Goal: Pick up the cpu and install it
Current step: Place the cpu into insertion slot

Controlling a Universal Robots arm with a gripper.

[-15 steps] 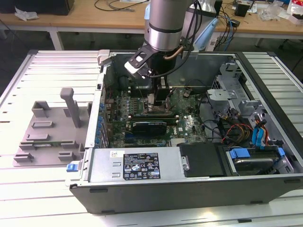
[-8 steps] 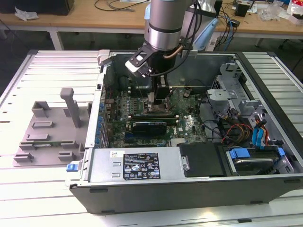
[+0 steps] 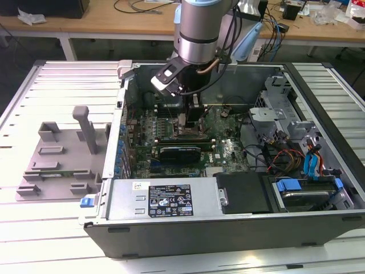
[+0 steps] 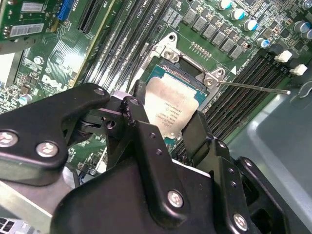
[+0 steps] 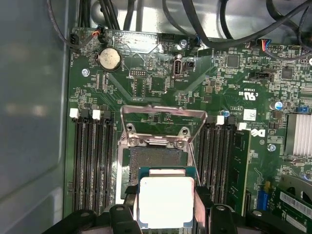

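An open computer case [image 3: 228, 228] lies on its side on a white slatted table [image 3: 57, 240]. A grey plastic holder [image 3: 63, 154] sits on the table beside the case, toward the exterior view's left. Wooden workbenches [image 3: 114, 17] strewn with cables stand behind the table.

A robot arm [image 3: 197, 28] reaches straight down into the case, with its gripper [image 3: 191, 123] low over the green circuit board [image 3: 228, 137].

In both wrist views the black fingers [image 4: 141, 126] are closed on two opposite edges of the cpu [image 4: 170, 105], a flat square chip with a silvery top. The chip sits between the fingertips, directly over the socket [image 5: 151, 158]. From these pictures it is not clear whether the chip touches the socket.

In the first wrist view the metal hold-down frame [image 5: 163, 117] stands swung open past the socket, and part of the socket's dark contact field is uncovered beyond the chip [image 5: 165, 202]. Rows of long black memory slots [image 5: 92, 161] flank the socket on both sides. A round silver battery [image 5: 109, 58] lies further along the board.
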